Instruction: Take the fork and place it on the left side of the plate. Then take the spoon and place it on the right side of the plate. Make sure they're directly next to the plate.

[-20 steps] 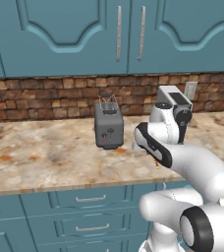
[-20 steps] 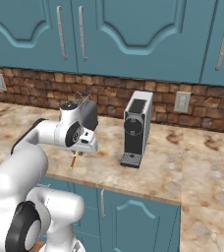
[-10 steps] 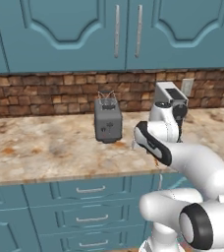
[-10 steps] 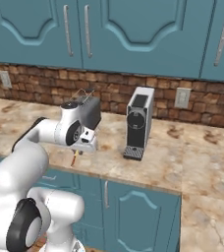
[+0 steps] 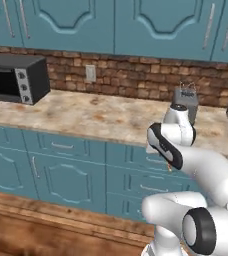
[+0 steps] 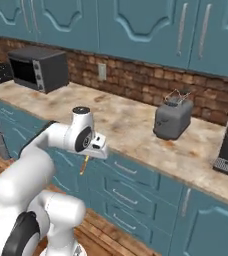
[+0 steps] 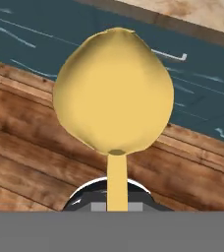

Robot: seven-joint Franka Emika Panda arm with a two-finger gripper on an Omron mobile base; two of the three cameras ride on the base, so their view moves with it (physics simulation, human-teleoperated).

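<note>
The robot's fingers (image 6: 87, 159) are closed on the spoon (image 7: 113, 96), which hangs bowl-down in front of the blue drawers (image 6: 131, 187), below the tabletop (image 6: 136, 125) edge.

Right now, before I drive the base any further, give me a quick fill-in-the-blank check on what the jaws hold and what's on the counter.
1. The gripper is shut on the ____, whose round yellow bowl looms large in the hand view.
2. On the counter, the grey toaster stands in front of the ____ wall.
3. The dark microwave sits at the counter's ____ end in both base views.
4. The floor below the held utensil is made of ____ planks.

Missing words: spoon; brick; left; wooden
</note>
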